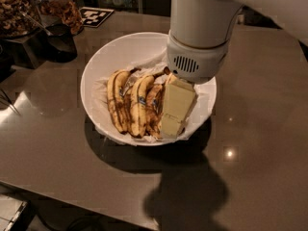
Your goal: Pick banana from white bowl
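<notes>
The white bowl (96,71) sits on the brown table, lined with crumpled white paper. Four bananas lie side by side in it. The second from the right is the banana (154,110), heavily blotched brown, with a small blue sticker and a thin dark stem pointing to the far side. Two yellower bananas (126,102) lie to its left. My gripper (169,124) reaches down into the right part of the bowl, right beside the brown banana and partly covering it. The arm's white wrist (197,37) hides the bowl's far right rim.
Glass jars of nuts and snacks (19,8) and a dark container (57,42) stand at the back left. A black-and-white marker tag (95,16) lies on the table behind the bowl. The table's front edge (72,196) runs along the bottom left.
</notes>
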Controlling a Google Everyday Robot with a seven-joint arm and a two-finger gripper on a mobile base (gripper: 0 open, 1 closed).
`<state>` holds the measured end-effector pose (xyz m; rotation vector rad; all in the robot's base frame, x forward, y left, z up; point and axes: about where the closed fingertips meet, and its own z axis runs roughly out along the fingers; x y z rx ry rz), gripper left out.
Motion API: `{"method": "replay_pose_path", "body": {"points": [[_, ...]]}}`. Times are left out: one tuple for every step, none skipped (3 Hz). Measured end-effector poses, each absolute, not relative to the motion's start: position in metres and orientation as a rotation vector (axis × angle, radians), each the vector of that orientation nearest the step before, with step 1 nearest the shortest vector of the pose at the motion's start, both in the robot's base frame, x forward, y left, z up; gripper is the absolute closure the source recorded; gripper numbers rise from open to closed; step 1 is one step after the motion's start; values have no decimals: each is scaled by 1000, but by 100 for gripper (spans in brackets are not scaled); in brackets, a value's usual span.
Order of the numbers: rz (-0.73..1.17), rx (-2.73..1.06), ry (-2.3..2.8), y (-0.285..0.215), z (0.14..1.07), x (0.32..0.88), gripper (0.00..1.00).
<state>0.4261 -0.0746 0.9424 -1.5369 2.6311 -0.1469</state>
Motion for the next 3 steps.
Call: {"method": "replay_pose_path", "body": {"points": [[-144, -1560, 2621, -70, 942, 424, 0], [-144, -1560, 2621, -70, 942, 424, 0], [-167, -1529, 2650, -66, 941, 429, 0]]}}
